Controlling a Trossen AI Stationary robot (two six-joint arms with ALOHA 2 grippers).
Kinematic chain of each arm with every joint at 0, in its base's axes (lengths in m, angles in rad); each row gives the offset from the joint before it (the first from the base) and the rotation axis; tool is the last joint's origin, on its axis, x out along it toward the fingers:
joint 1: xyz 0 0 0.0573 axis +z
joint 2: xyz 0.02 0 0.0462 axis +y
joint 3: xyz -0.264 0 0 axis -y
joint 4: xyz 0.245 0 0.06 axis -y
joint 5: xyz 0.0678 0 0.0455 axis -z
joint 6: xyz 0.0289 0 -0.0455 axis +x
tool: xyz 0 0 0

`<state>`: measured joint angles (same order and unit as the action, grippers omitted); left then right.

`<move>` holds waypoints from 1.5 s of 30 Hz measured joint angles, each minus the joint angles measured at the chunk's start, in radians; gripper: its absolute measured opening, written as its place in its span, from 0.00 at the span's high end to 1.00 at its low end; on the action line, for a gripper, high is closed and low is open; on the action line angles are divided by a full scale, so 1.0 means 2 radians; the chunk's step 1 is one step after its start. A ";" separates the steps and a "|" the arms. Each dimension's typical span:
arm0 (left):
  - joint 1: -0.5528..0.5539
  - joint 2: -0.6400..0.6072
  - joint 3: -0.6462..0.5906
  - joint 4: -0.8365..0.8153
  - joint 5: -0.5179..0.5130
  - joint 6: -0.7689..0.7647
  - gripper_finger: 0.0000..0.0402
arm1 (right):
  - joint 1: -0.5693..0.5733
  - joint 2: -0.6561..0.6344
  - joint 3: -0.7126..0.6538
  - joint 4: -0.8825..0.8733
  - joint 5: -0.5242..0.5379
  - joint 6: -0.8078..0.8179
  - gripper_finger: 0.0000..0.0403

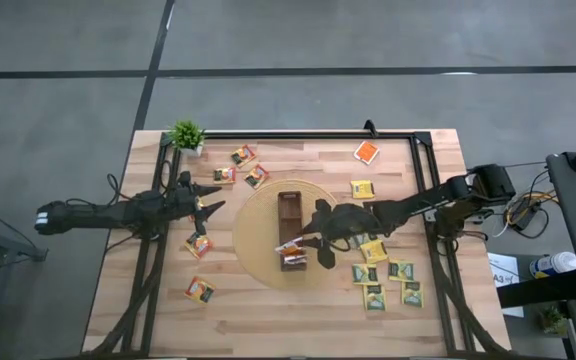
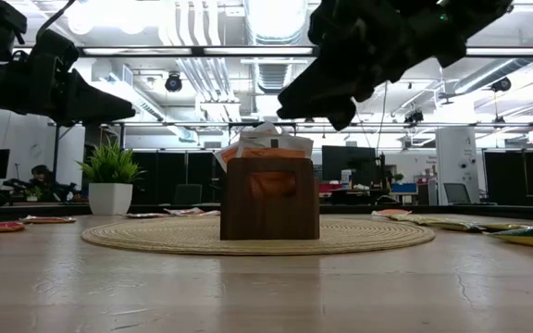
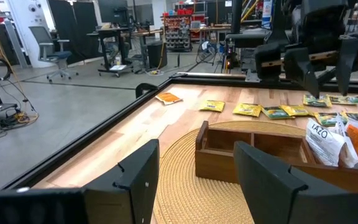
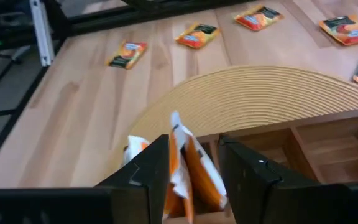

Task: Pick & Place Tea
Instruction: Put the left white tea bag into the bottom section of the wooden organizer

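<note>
Right hand above box

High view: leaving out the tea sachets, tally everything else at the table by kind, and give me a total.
Potted plant: 1
Wooden box: 1
Round woven mat: 1
Robot arms: 2, left arm and right arm
Total: 5

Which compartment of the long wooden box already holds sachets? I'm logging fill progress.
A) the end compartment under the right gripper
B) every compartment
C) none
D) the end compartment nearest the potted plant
A: in the high view the sachets stand bunched in the end of the wooden box below the right gripper, while its other compartments show bare wood.
</note>
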<state>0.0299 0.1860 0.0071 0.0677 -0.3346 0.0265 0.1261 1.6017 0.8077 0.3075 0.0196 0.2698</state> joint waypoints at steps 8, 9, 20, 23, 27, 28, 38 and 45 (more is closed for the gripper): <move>0.000 0.001 0.000 0.000 0.000 0.000 0.50 | -0.006 0.047 0.054 -0.051 -0.016 -0.006 0.67; 0.000 0.001 0.000 0.000 0.000 0.000 0.50 | -0.007 0.053 0.060 -0.051 -0.029 -0.008 0.68; 0.000 0.002 0.000 0.000 0.000 0.000 0.50 | -0.009 0.064 0.069 -0.065 -0.049 -0.010 0.68; 0.000 0.002 0.000 0.000 0.000 0.000 0.50 | -0.011 0.062 0.069 -0.064 -0.048 -0.023 0.69; 0.000 0.003 0.000 0.000 0.000 0.000 0.50 | -0.012 0.057 0.069 -0.070 -0.043 -0.047 0.70; 0.000 0.003 0.000 0.000 0.000 0.000 0.50 | -0.011 0.055 0.069 -0.077 -0.037 -0.051 0.70; 0.000 0.003 0.000 0.000 0.000 0.000 0.50 | -0.011 0.003 0.059 -0.110 -0.021 -0.075 0.70; 0.000 0.003 0.000 0.000 0.000 0.000 0.50 | -0.008 0.016 0.050 -0.100 -0.041 -0.077 0.69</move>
<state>0.0296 0.1925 0.0067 0.0676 -0.3347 0.0262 0.1104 1.6336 0.9086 0.1066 -0.0621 0.1157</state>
